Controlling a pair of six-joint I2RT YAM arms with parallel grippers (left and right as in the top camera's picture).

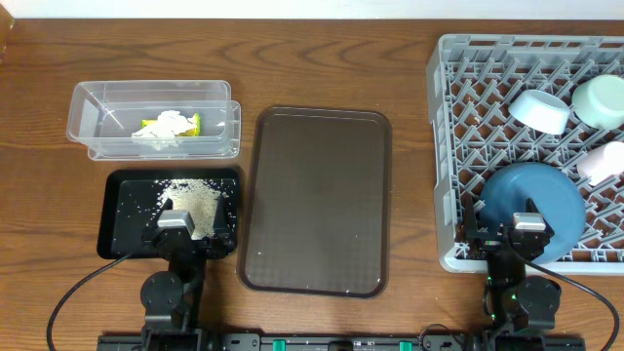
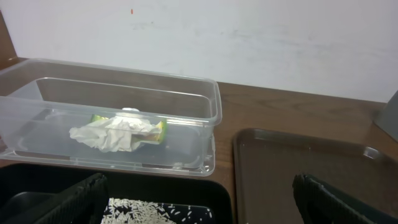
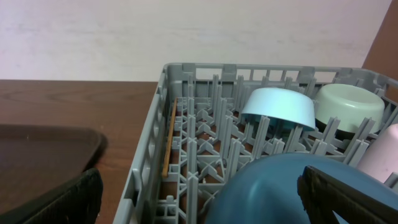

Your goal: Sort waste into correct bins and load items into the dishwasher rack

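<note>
The crumpled white wrapper (image 1: 168, 127) (image 2: 118, 132) lies inside the clear tub (image 1: 88, 97) (image 2: 211, 106). Rice grains (image 1: 195, 203) (image 2: 149, 211) are heaped in the black tray (image 1: 122, 219) (image 2: 155, 186). My left gripper (image 1: 188, 234) (image 2: 202, 205) hovers open over that tray's near edge, holding nothing. The grey rack (image 1: 444, 146) (image 3: 186, 67) holds the blue plate (image 1: 534, 200) (image 3: 273, 186), light blue bowl (image 1: 541, 109) (image 3: 280, 107), mint green bowl (image 1: 600, 99) (image 3: 349, 106) and pink cup (image 1: 603, 161) (image 3: 382, 158). My right gripper (image 1: 512, 239) (image 3: 202, 202) stands open at the rack's near edge, by the plate.
A dark brown serving tray (image 1: 317, 200) (image 2: 298, 168) (image 3: 37, 146) lies between the bins and the rack. A thin wooden stick (image 3: 169, 146) rests along the rack's inner left wall. Brown wooden tabletop (image 1: 322, 58) surrounds everything.
</note>
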